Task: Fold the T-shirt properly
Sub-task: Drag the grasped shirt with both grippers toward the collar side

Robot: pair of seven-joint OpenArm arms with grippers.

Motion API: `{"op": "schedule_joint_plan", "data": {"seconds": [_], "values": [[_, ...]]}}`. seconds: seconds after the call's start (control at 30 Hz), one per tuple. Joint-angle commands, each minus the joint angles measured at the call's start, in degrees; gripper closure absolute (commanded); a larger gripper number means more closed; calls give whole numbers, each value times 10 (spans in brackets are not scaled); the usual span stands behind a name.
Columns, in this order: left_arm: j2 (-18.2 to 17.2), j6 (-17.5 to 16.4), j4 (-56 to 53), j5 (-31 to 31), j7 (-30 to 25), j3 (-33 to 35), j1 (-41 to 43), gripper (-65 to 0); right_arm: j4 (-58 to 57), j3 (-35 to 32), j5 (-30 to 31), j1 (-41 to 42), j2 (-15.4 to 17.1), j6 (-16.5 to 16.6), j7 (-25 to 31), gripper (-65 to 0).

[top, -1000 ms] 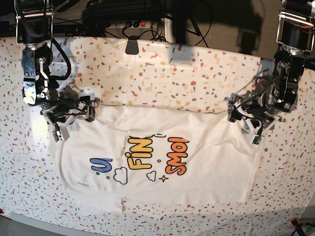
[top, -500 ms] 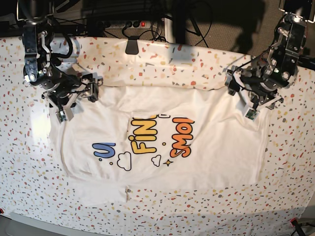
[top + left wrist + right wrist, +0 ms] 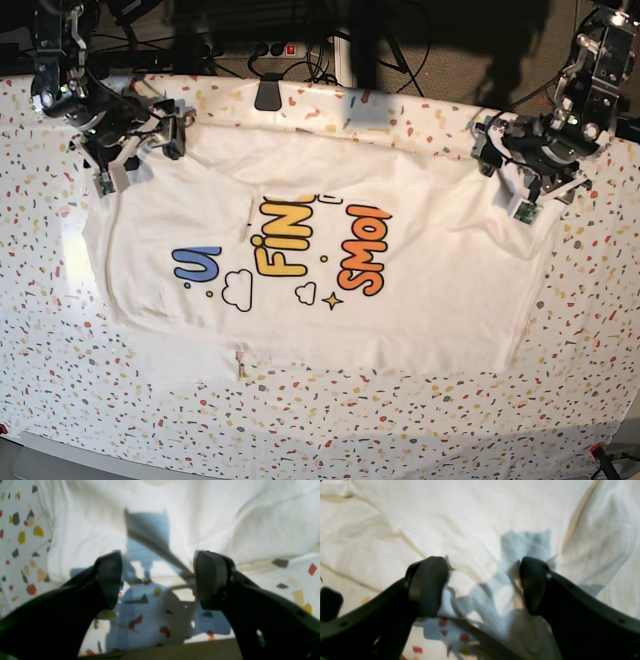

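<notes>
Fingers (image 3: 110, 580) of the left gripper (image 3: 157, 580) are spread apart w/ the shirt's cloth at them, and the right gripper (image 3: 482, 585) has its fingers (image 3: 427, 587) spread too, also holding cloth. Both carry the far edge of the T-shirt (image 3: 320, 270) along, one near each top corner. I think the shirt is soft, thin and light, so it will flop and wrinkle, not stay stiff. It prob slides easy on the table cover (image 3: 330, 430), so a pull on one side may drag the whole thing. Best spots to grab look like the edge or corners, pinching the cloth flat so just the layers you want come up. The shirt is big and white, lying spread out in the middle of the table, print side up. The print shows blue, yellow and orange letters plus small white clouds. Some letters are hidden by a fold across the middle. Bottom edge looks bumpy w/ a small flap sticking out. Under it the table cover is white w/ lots of little coloured specks.
</notes>
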Motion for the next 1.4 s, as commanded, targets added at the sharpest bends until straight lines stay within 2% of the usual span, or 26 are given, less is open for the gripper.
{"op": "schedule_joint_plan", "data": {"seconds": [0.0,0.27,0.47,0.8,1.17,1.37], "values": [[-7,0,17,0,2,-3,3,-446,1,6,-12,-15,3,-6,-56,-470],[-7,0,82,2,23,-3,48,-446,18,17,-12,-23,3,-6,-73,-470],[-7,33,106,43,14,-3,60,-446,19,17,-12,-32,4,-6,-74,-470],[-7,32,111,41,42,-3,68,-446,19,18,-13,-42,5,-6,-78,-470],[-7,34,115,41,30,-3,79,-446,19,100,-3,-42,5,-7,-77,-470],[-7,34,153,42,26,-3,76,-446,19,104,34,-38,11,-8,-78,-470]]}}
